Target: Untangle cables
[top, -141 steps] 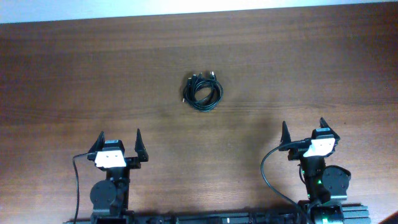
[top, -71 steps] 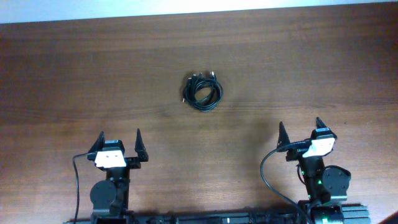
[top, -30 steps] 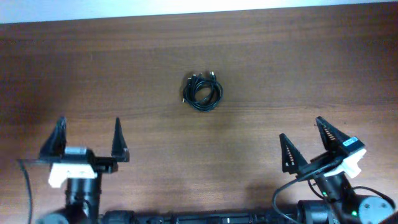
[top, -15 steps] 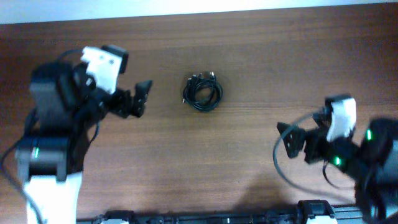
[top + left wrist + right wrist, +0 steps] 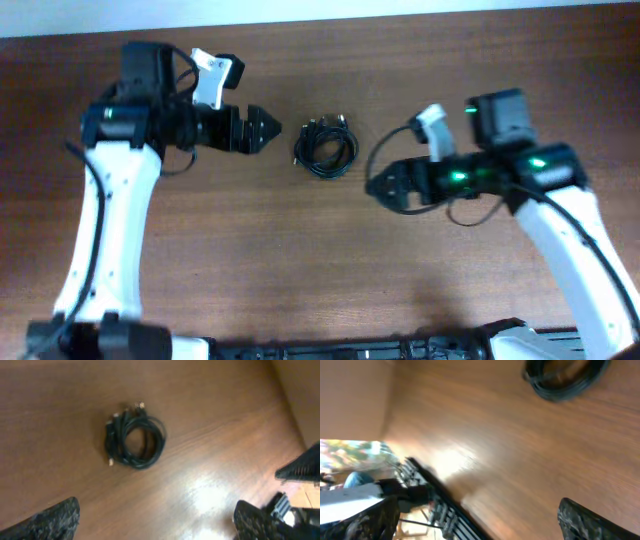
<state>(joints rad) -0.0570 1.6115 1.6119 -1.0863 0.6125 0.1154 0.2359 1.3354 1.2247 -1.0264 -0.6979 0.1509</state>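
The cables (image 5: pixel 325 149) lie as one small coiled black bundle on the wooden table (image 5: pixel 330 260), with plug ends sticking out at its top. The bundle also shows in the left wrist view (image 5: pixel 134 442) and at the top edge of the right wrist view (image 5: pixel 565 377). My left gripper (image 5: pixel 266 128) is open and empty, just left of the bundle and pointing at it. My right gripper (image 5: pixel 385 187) is open and empty, to the right of the bundle and a little nearer the front.
The table's far edge meets a white wall (image 5: pixel 320 10). The arm bases and a black rail (image 5: pixel 350 350) sit at the front edge. My right gripper's tip shows at the right of the left wrist view (image 5: pixel 300 467).
Both arms have swung from the front of the table toward the middle. The left gripper now sits close to the bundle's left, the right gripper close to its right. The cables have not moved.
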